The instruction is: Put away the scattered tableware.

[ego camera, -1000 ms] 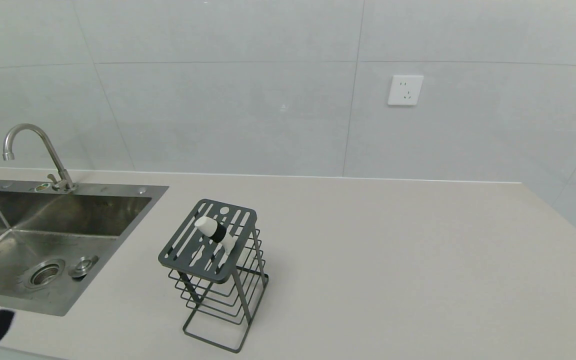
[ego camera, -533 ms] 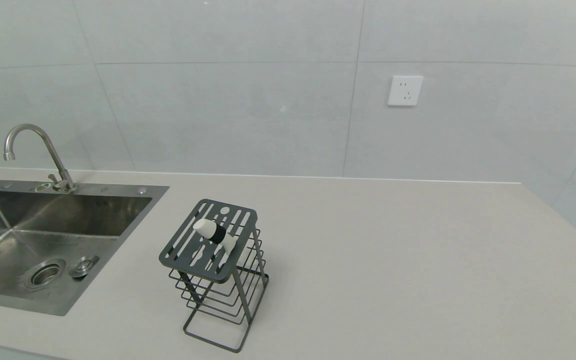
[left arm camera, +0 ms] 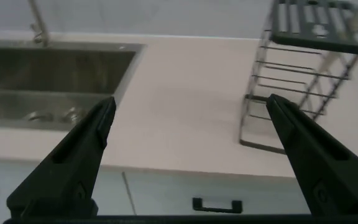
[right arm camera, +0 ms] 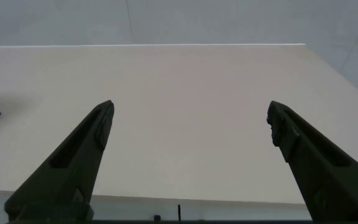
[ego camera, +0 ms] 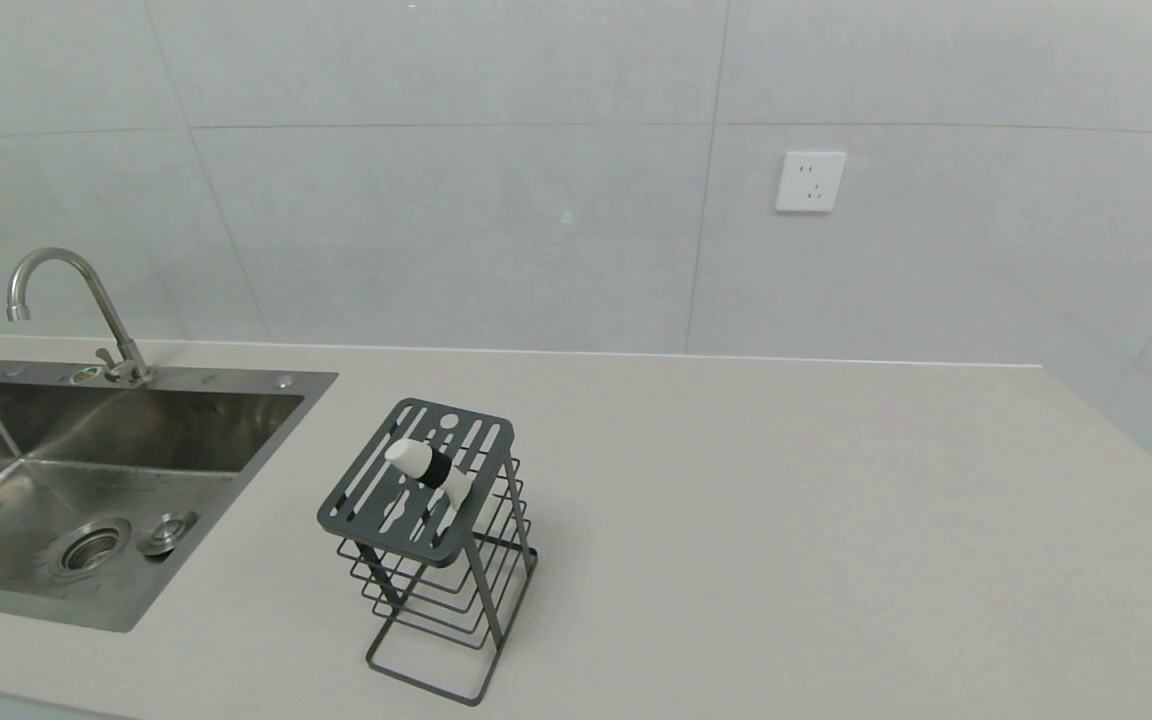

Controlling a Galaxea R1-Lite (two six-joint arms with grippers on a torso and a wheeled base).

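Poking through the rack (ego camera: pixel 382 538), a white-handled utensil (ego camera: pixel 419 461) (lower end hidden)

Rack (ego camera: pixel 406 530): dark grey metal throughout. Its top plate has a pattern of long slots & round holes; wire rungs are the same grey. Utensil (ego camera: pixel 424 465) on the rack: white w/ one black band. Counter (ego camera: pixel 786 530): plain pale beige. Sink (ego camera: pixel 186 425): silver steel w/ darker reflections; tap (ego camera: pixel 66 290) is the same silver. Wall (ego camera: pixel 436 220): light grey tiles, thin grout lines. Socket (ego camera: pixel 811 180): white. Left gripper (left arm camera: pixel 190 102) & right gripper (right arm camera: pixel 190 107): both matte black. Cabinet front (left arm camera: pixel 166 193): white, w/ black handle (left arm camera: pixel 216 204).
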